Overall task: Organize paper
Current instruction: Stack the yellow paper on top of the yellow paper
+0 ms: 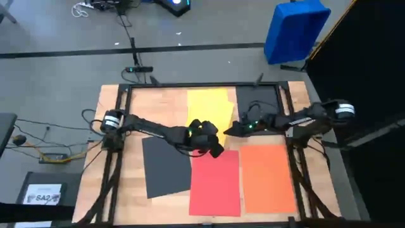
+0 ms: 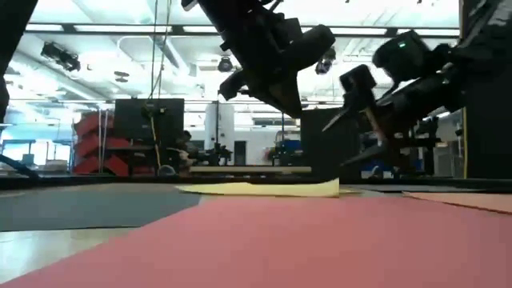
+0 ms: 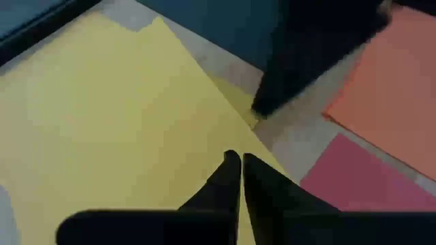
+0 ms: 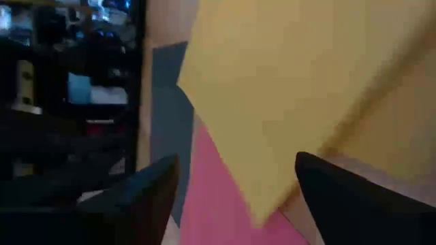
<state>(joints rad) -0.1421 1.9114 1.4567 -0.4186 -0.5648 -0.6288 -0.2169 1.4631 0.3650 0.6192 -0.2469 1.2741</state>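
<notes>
right claw (image 1: 230,129) (fingers apart) beside yellow paper (image 1: 209,107)

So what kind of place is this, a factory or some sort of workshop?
Most likely a robotics lab or workshop. A wooden table carries two robot arms over coloured paper, cables trail across the grey floor, and the low view shows a big open room with ceiling strip lights.

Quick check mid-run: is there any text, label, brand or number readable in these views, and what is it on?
"SA2", as best it reads: on the white label of the dark box on the floor off the table's left front corner, high view. A smaller line under it is too small to read.
Yellow paper, dark grey paper, red paper, orange paper: no print visible.
Blue bin: no marking visible.
Low view, room behind: nothing legible.
</notes>
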